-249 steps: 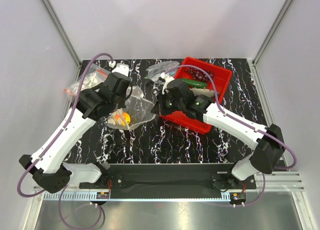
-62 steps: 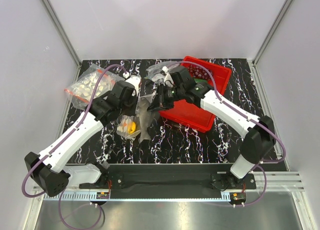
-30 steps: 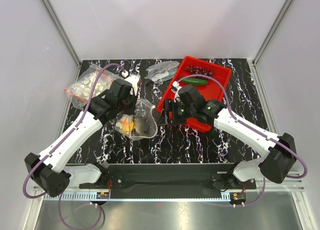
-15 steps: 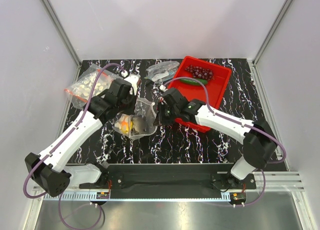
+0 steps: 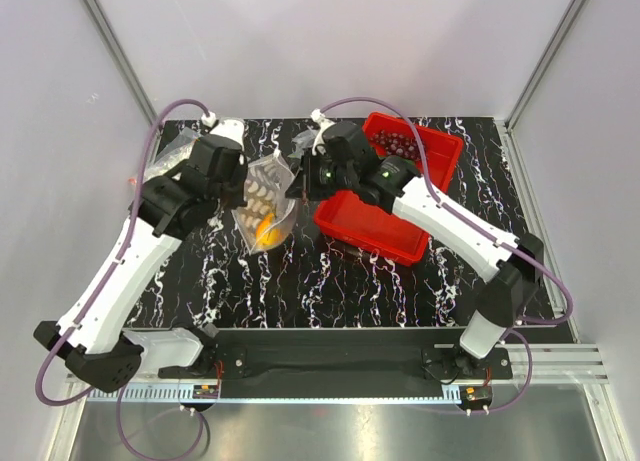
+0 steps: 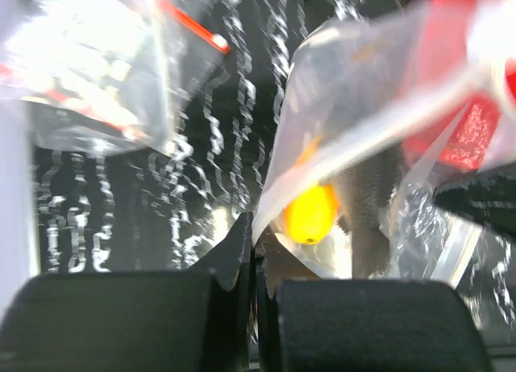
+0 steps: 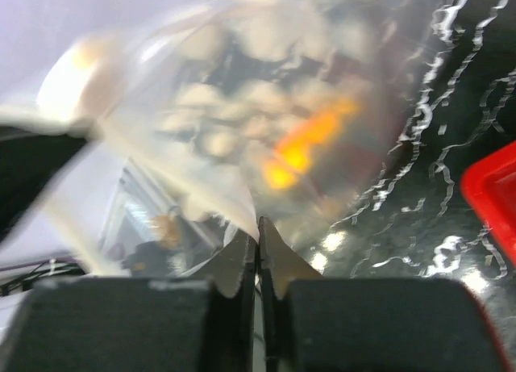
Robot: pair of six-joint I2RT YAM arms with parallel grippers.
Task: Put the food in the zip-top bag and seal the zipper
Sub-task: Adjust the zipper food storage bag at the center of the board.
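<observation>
A clear zip-top bag (image 5: pixel 264 196) showing white round dots hangs stretched between my two grippers above the table. The orange-yellow fruit (image 5: pixel 265 228) sits low inside it, also in the left wrist view (image 6: pixel 310 213), next to the grey fish (image 6: pixel 367 202). My left gripper (image 5: pixel 245 189) is shut on the bag's left edge (image 6: pixel 266 219). My right gripper (image 5: pixel 298 185) is shut on its right edge (image 7: pixel 242 202). The dark red grapes (image 5: pixel 397 139) lie in the red tray (image 5: pixel 375 221). The cucumber is hidden behind my right arm. I cannot make out the held bag's zipper.
Another dotted clear bag (image 6: pixel 81 73) with a red strip (image 6: pixel 191 27) lies at the table's far left, partly under my left arm (image 5: pixel 155 169). A small clear bag (image 5: pixel 303 141) lies behind the grippers. The red tray stands right of centre.
The bag was already held by my left gripper. Now both grippers have moved back and up, and it hangs between them. My right gripper has taken its right edge.
</observation>
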